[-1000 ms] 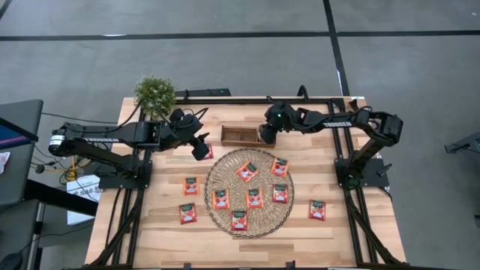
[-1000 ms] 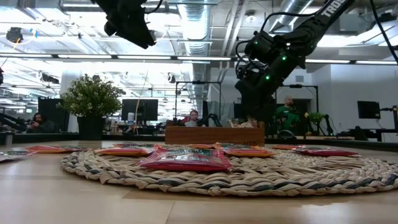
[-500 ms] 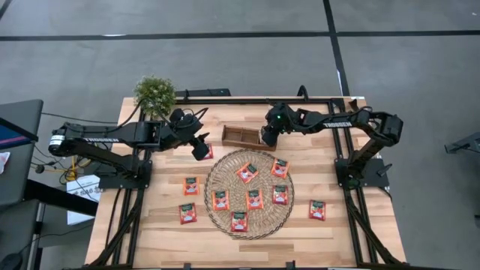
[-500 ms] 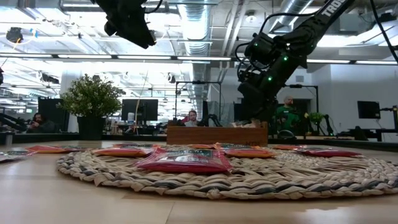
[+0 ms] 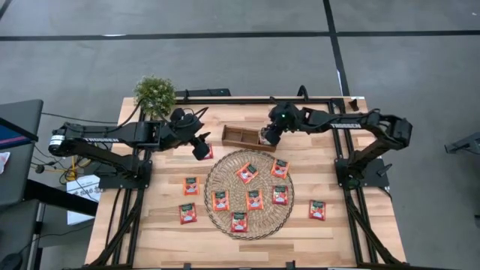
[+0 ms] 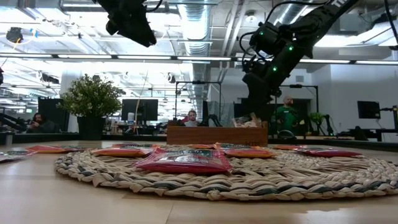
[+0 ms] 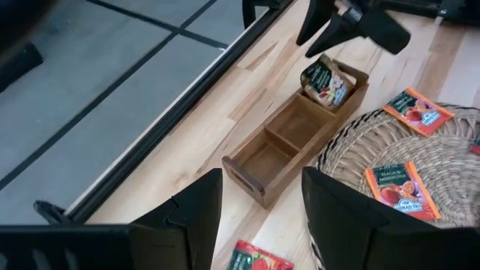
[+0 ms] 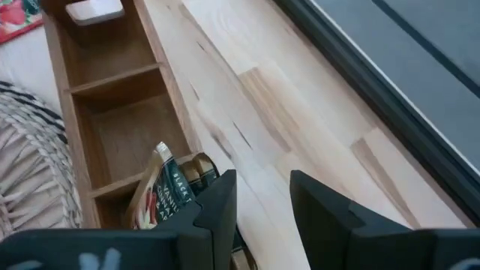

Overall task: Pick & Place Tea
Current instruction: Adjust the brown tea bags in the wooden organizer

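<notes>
**Sachet in the tray's end slot**

We see the right gripper (image 5: 266, 138) with jaws spread and empty, just above a sachet (image 8: 161, 196) standing in the tray (image 5: 241, 137). Left gripper (image 5: 202, 149), jaws spread, hangs beside the mat (image 5: 250, 193), where more sachets (image 5: 255, 199) lie.

In the high view the print on the tea sachets (image 5: 253, 198) is too small to be read, and the contents of the wooden tray (image 5: 241, 136) are partly covered by the right gripper (image 5: 267, 138). In the right wrist view the upright sachet (image 8: 159, 196) in the tray's end compartment is partly hidden by that gripper's fingers (image 8: 217, 210). In the low view the tray's interior is screened by its front wall (image 6: 216, 135), and the left gripper (image 6: 134, 22) is cut off by the upper edge.
</notes>
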You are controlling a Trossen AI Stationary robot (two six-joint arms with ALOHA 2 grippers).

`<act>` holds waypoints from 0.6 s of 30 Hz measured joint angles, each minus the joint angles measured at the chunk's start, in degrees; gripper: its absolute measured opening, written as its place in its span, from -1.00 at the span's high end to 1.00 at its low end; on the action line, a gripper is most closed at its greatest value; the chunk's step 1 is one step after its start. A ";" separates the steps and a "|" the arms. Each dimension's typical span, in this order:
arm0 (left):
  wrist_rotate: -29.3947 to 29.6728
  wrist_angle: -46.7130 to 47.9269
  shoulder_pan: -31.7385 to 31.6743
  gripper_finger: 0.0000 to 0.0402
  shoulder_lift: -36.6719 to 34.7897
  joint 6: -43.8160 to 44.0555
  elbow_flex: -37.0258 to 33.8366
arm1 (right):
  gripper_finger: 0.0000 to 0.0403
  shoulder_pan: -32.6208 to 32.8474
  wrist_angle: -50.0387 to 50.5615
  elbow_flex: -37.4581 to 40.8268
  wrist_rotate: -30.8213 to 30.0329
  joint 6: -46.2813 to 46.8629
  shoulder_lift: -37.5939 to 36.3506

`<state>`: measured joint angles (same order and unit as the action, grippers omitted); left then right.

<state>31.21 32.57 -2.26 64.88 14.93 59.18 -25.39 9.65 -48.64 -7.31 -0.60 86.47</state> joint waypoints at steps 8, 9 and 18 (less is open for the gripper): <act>-0.01 -0.80 0.00 0.12 0.00 -0.52 0.00 | 0.42 -0.15 1.32 0.00 -0.30 0.12 2.85; -0.01 -0.80 0.00 0.12 0.00 -0.52 0.00 | 0.42 -0.15 1.64 0.00 -0.33 0.12 2.85; -0.01 -0.75 0.00 0.12 0.00 -0.58 0.00 | 0.60 0.26 4.85 0.00 -0.17 -0.89 0.61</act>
<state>31.20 31.81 -2.26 64.88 14.35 59.18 -25.12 14.50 -48.64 -7.48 -1.49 87.08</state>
